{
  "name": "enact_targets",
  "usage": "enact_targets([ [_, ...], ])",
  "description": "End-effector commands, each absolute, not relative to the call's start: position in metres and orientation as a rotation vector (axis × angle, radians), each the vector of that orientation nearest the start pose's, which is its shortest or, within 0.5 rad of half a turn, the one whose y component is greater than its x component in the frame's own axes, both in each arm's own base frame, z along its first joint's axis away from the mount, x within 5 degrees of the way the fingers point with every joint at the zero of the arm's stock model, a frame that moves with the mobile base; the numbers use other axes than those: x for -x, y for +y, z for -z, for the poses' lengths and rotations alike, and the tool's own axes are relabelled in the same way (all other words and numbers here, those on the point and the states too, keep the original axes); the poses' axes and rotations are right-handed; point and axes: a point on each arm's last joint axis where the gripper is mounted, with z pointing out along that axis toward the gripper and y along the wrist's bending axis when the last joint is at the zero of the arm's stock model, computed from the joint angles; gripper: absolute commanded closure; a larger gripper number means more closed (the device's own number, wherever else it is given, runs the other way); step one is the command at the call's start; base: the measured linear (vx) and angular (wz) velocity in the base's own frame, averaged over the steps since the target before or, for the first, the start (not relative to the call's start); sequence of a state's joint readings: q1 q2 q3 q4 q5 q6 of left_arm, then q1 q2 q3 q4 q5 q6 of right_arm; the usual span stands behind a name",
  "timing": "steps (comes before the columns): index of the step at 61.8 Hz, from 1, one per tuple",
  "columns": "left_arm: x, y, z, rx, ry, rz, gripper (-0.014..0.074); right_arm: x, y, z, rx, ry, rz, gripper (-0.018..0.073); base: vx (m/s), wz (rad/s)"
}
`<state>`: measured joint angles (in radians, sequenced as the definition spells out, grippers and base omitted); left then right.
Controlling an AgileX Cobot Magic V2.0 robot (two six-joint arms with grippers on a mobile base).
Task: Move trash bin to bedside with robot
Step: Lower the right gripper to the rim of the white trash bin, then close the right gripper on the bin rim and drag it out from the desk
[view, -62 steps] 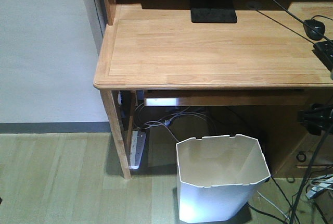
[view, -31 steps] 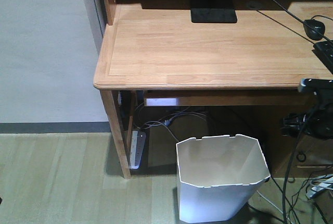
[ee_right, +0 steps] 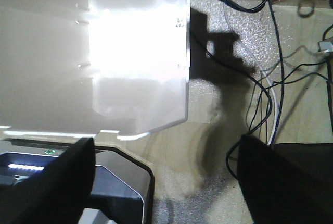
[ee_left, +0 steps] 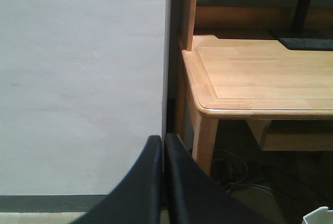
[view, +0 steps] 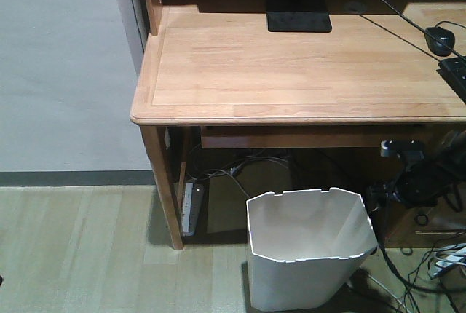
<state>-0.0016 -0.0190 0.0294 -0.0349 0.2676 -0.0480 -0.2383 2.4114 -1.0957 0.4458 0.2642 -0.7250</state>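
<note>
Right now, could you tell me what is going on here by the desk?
The right gripper hangs open beside the white trash bin, at its right rim, not gripping it. The bin stands on the floor by the wooden desk, with loose cables next to it. The left gripper is shut and empty, near the wall.

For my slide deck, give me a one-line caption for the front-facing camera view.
White trash bin below a wooden desk front edge, right gripper close beside its right rim.
</note>
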Motion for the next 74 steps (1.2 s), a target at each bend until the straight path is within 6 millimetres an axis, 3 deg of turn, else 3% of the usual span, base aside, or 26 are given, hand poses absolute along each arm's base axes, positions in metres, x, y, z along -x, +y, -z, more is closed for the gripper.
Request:
enact_targets([
  [1,-0.056,-0.001,-0.178,0.071,1.705,0.086,0.0602,-0.361,-0.081,0.042,0.126,2.961,-0.092,0.0021,0.0,0.0],
  [17,-0.056,-0.001,-0.178,0.071,1.705,0.086,0.0602,-0.378,-0.085,0.093,0.137,2.985,-0.106,0.0021,0.0,0.0],
  [56,-0.056,-0.001,-0.178,0.071,1.705,0.086,0.0602,-0.41,-0.087,0.173,0.182,3.002,-0.208,0.0032,0.0,0.0],
  [66,-0.056,-0.001,-0.178,0.071,1.705,0.086,0.0602,-0.415,-0.087,0.187,0.176,3.004,-0.239,0.0122,0.0,0.0],
  [74,-0.056,-0.001,-0.178,0.071,1.705,0.086,0.0602,-0.418,-0.084,0.195,0.169,3.022,-0.318,0.0321,0.0,0.0],
])
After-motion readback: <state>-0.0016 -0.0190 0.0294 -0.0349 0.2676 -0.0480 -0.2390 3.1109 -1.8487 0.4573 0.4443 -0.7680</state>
